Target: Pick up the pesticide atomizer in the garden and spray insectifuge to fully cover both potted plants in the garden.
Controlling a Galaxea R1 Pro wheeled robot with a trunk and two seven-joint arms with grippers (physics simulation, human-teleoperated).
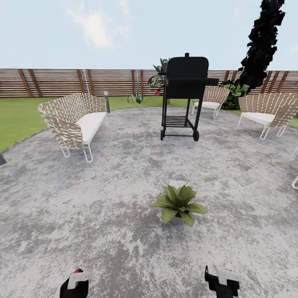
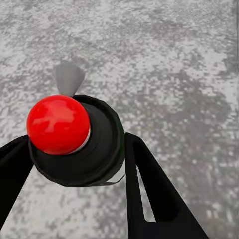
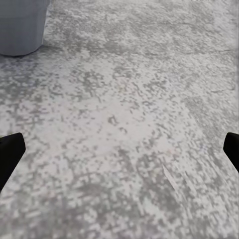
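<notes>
Round grey paved patio (image 1: 124, 198) of the garden, ringed by lawn and a brown slatted fence (image 1: 62, 82). Beyond the potted plant: a black grill (image 1: 185, 95) on a wheeled stand, well apart. Off to the grill's sides, woven sofa (image 1: 74, 122) and woven chairs (image 1: 267, 111). Behind the grill, by the fence, a spiky green plant (image 1: 136, 98), too small to tell if potted.

Nearer, mid-patio, one potted plant (image 1: 178, 203): low rosette of pointed leaves over a little grey pot, standing upright on the paving. Grey pot wall (image 3: 20, 25) also at the edge of the right wrist view.

Closest to the plant on the near side, two arms. Left gripper (image 2: 74, 159) closed snug round the pesticide atomizer (image 2: 74, 139), black body between the jaws, red tip (image 2: 58, 124) facing out over the paving. Right gripper (image 3: 119, 149) spread wide, holding nothing.

Atomizer likely light, rigid, smooth-sided; prone to twist or slip in a loose pinch. Best held at mid-body, as now, tip and nozzle left free.
</notes>
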